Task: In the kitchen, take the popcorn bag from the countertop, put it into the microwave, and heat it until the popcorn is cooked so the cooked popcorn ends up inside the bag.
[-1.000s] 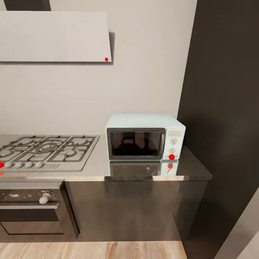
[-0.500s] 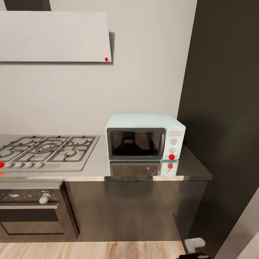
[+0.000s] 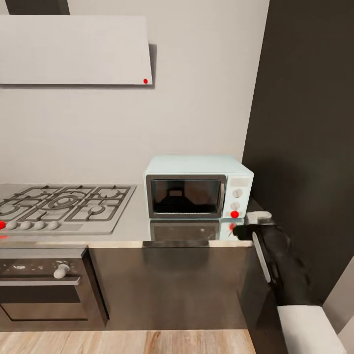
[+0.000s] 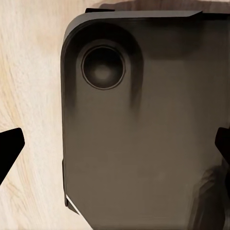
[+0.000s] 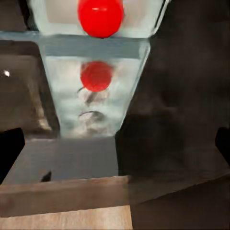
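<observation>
Right gripper [image 3: 242,231] risen to steel countertop [image 3: 128,226] – microwave [image 3: 198,187], grey wall [image 3: 196,98]

The bench [image 3: 132,231] is a grey brushed-steel slab with a shiny front edge, topping dark glossy cabinets. The microwave [image 3: 198,187] stands directly on it, near the end that meets the tall dark panel, its door shut and facing the front edge. The polished steel just in front of the microwave mirrors its dark door and red dot. On the far side of the microwave from that panel, the gas hob [image 3: 61,206] is set into the bench, close to the microwave.
</observation>
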